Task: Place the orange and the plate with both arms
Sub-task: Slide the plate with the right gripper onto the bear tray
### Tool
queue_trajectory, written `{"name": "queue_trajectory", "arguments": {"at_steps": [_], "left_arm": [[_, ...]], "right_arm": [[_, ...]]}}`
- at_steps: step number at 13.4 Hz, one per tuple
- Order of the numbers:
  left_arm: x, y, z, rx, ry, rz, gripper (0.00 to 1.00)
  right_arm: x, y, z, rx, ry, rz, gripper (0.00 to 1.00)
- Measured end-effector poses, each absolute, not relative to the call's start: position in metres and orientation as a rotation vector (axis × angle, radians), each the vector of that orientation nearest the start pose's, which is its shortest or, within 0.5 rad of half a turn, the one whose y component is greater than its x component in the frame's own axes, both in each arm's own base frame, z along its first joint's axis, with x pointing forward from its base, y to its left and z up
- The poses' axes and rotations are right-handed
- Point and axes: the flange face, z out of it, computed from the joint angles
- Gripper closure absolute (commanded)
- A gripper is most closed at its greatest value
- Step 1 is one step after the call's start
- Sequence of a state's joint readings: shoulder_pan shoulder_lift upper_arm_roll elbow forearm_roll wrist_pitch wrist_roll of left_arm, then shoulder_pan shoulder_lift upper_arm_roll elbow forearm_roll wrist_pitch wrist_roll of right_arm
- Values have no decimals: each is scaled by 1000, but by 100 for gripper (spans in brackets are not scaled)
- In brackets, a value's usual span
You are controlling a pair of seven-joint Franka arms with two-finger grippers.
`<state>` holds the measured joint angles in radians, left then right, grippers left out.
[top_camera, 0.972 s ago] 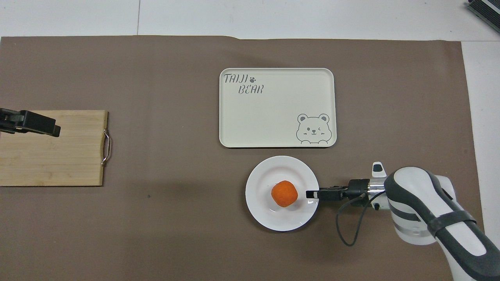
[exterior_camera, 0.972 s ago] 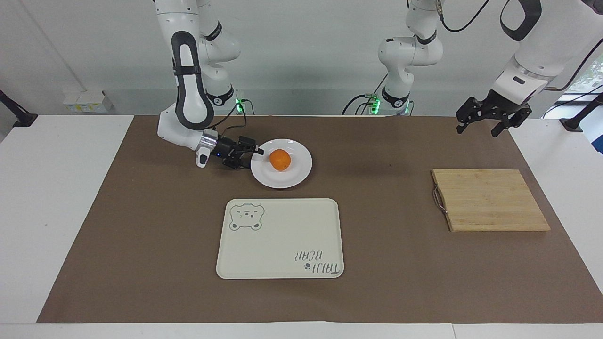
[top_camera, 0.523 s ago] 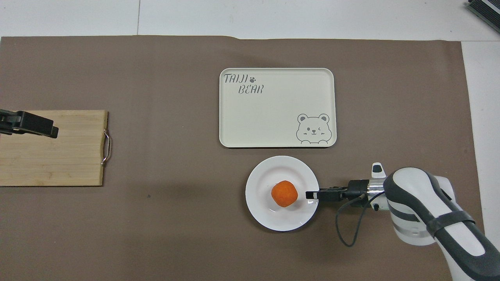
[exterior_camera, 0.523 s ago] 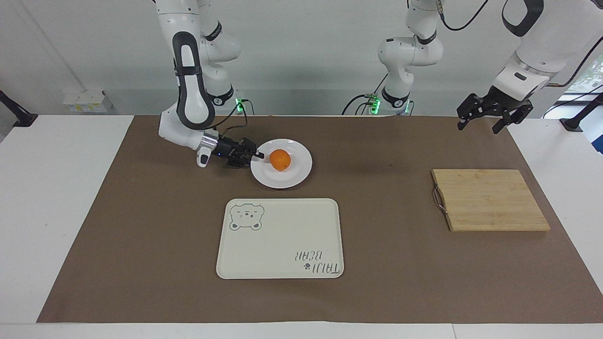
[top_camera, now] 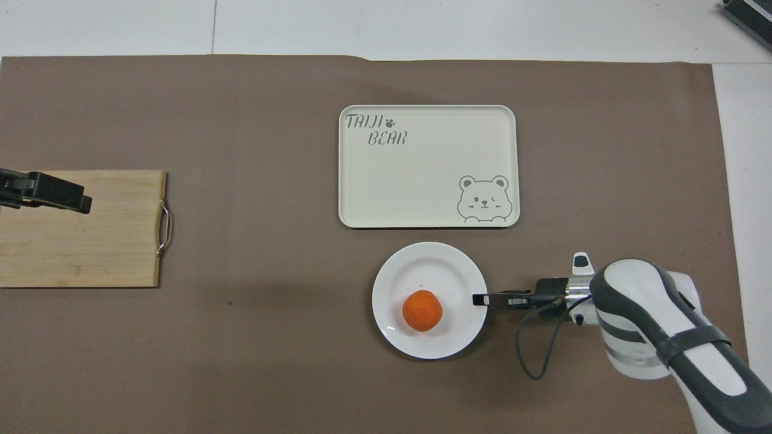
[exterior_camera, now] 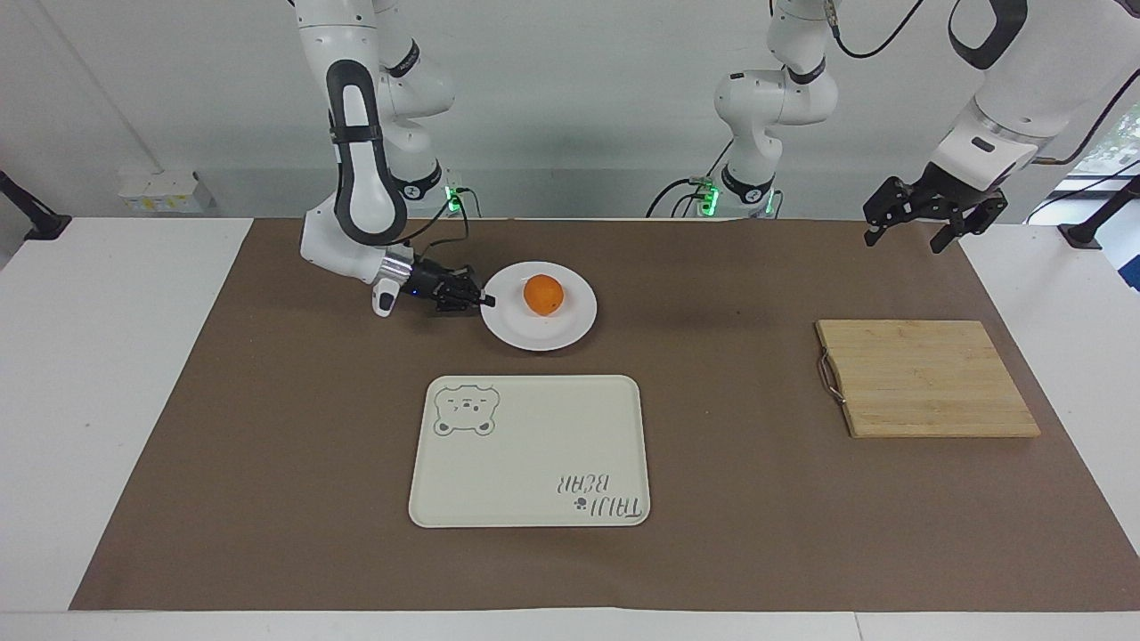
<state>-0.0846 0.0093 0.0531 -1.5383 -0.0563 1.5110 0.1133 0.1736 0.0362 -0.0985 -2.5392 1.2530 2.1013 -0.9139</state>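
Orange [top_camera: 422,310] on white plate [top_camera: 429,264], right gripper [top_camera: 480,299] pinching its rim; cream bear tray [top_camera: 427,175] farther out.

My workspace is bright and evenly lit from above, with soft, short shadows. The plate [top_camera: 429,265] throws a faint dark crescent at its six o'clock edge in the overhead view, and a small glint sits on its glaze at eight o'clock. My right arm [exterior_camera: 356,178] lays a diffuse shadow on the brown mat [exterior_camera: 267,445] beneath it. Both views are sharp, without blur. Daylight enters at three o'clock in the facing view.
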Motion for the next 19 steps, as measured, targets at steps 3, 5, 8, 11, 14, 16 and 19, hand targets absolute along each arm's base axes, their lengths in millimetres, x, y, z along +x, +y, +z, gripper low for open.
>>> {"name": "queue_trajectory", "arguments": {"at_steps": [3,5,8,11,14,16,19], "left_arm": [[551,-24,630,-3190,235,55,0],[551,-24,630,-3190,235,55,0],[551,-24,630,-3190,235,55,0],[551,-24,630,-3190,235,55,0],[551,-24,630,-3190,235,55,0],[551,-24,630,-3190,235,55,0],[551,-24,630,-3190,235,55,0]], "right_arm": [[426,83,254,-2153,-61,12,100],[430,85,259,-2119,-56,11,100],[440,91,269,-2050,-26,-16,100],[456,91,277,-2032,-13,-37,100],[485,92,287,-2027,41,-28,100],[508,94,295,-2025,94,-15,100],[545,96,306,-2020,170,1,100]]}}
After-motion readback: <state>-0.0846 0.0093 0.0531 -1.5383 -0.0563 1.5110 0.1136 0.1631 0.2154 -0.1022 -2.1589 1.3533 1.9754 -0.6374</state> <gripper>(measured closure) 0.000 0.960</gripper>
